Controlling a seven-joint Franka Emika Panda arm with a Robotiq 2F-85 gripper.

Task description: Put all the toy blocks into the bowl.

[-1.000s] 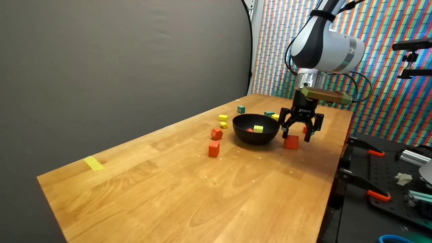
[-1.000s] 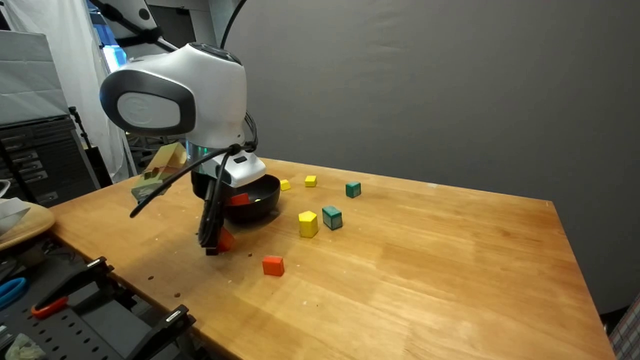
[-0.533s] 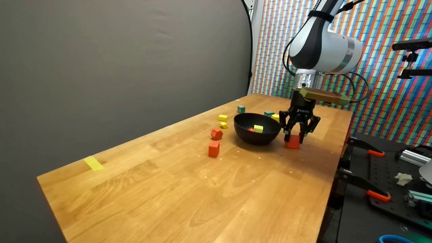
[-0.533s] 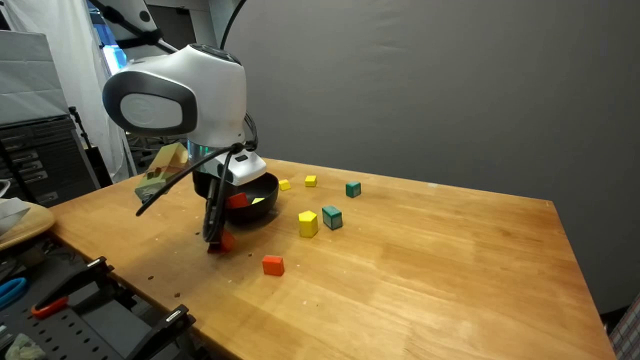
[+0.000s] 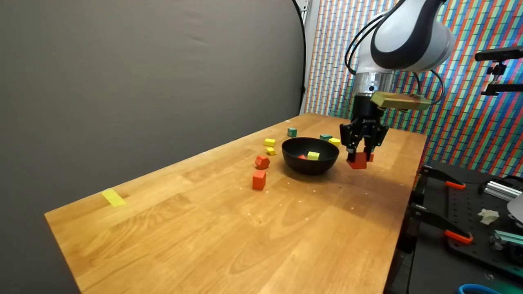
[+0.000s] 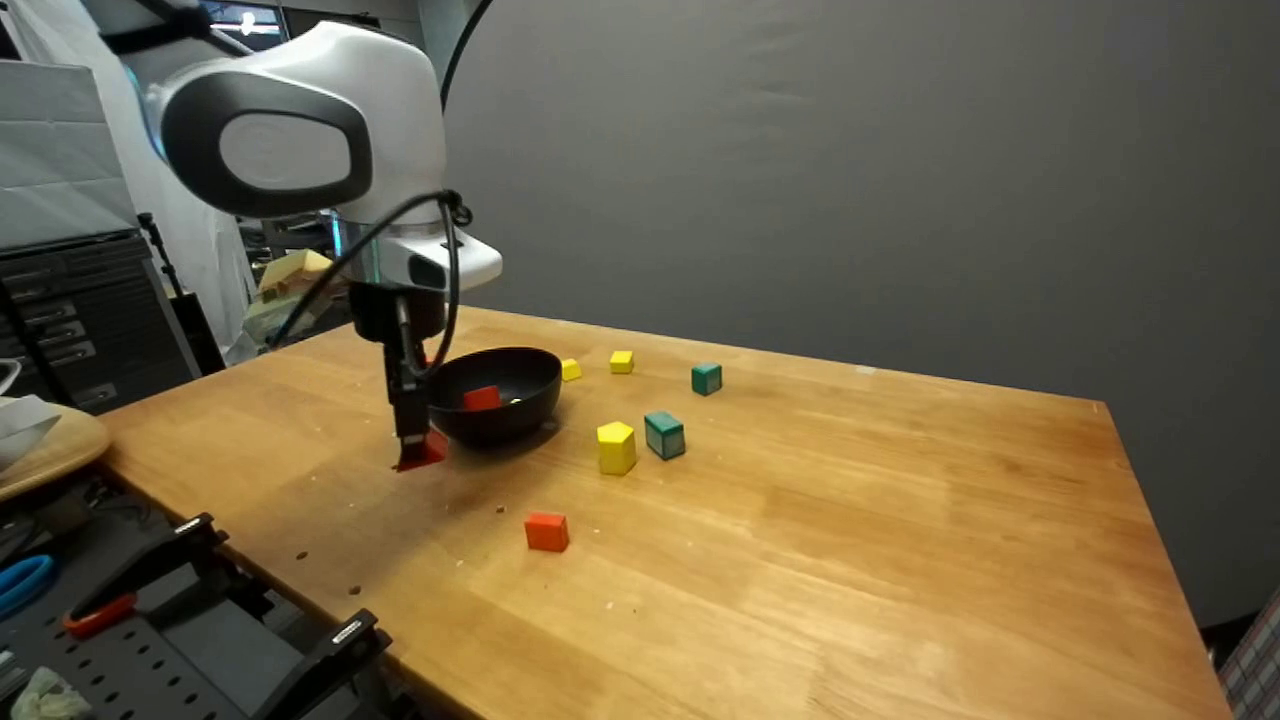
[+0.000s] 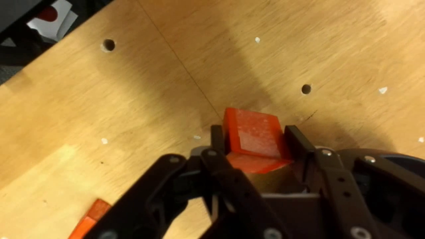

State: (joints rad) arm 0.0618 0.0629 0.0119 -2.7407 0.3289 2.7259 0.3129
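My gripper (image 5: 359, 154) is shut on a red block (image 5: 359, 161), which hangs a little above the table, tilted. In the wrist view the red block (image 7: 257, 136) sits between both finger pads. Close beside it stands the black bowl (image 5: 308, 165), with a yellow block (image 5: 313, 156) and a red block (image 6: 482, 398) inside. On the table lie red blocks (image 5: 259, 180) (image 5: 262, 162), with another red block (image 6: 546, 531) past the gripper. Yellow blocks (image 6: 616, 448) (image 6: 621, 362) (image 6: 570, 370) and green blocks (image 6: 664, 435) (image 6: 706, 379) are around the bowl's far side.
A flat yellow strip (image 5: 113, 197) is stuck near a table corner. Black clamps with orange grips (image 5: 443, 177) line one table edge, beside a dark perforated plate (image 5: 478, 228). A wooden piece (image 5: 400, 101) juts sideways from the wrist.
The gripper has gone from open around the red block to shut on it. Block and gripper have risen off the table, and the arm has lifted.
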